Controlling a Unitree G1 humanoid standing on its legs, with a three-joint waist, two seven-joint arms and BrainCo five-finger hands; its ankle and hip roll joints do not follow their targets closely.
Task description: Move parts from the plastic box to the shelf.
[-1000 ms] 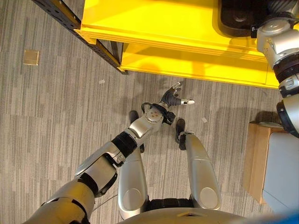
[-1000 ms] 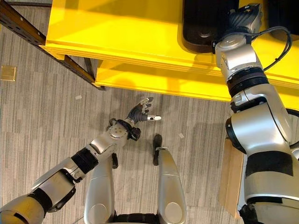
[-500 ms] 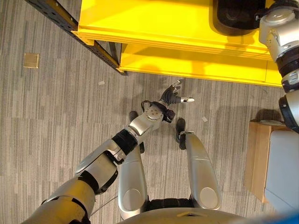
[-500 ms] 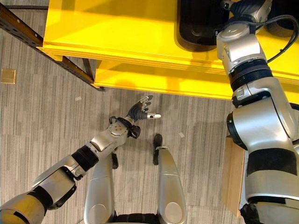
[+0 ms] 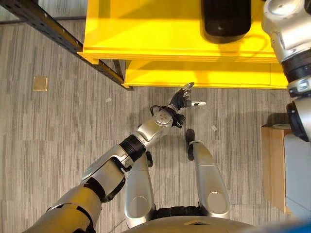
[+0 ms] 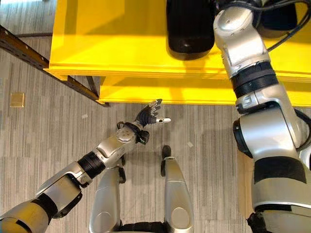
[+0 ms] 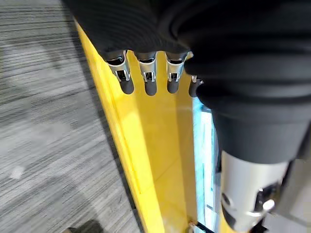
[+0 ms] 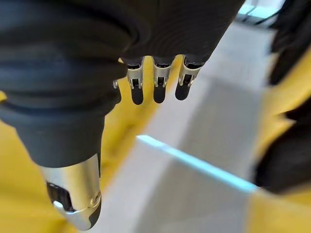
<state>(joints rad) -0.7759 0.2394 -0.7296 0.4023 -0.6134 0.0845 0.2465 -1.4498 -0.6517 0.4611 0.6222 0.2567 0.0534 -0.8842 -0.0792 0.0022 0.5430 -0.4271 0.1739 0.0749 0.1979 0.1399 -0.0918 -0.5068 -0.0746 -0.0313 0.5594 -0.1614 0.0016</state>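
A black part (image 5: 226, 19) lies on the top board of the yellow shelf (image 5: 155, 29). A second dark part (image 6: 279, 17) shows on the other side of my right arm. That arm reaches up over the shelf beside the black part. In the right wrist view my right hand's fingers (image 8: 154, 90) are straight and hold nothing. My left hand (image 5: 183, 99) hangs open over the floor just before the shelf's lower board. Its fingers (image 7: 146, 80) point at the yellow edge with nothing in them.
A pale grey plastic box (image 5: 297, 179) stands on a wooden stand (image 5: 272, 165) at my right. A dark metal rack beam (image 5: 48, 26) runs along the shelf's left side. A small tan square (image 5: 40, 83) lies on the grey carpet.
The camera has tilted up, so more of the shelf top shows. My right hand has risen higher over the shelf. The left hand keeps its pose.
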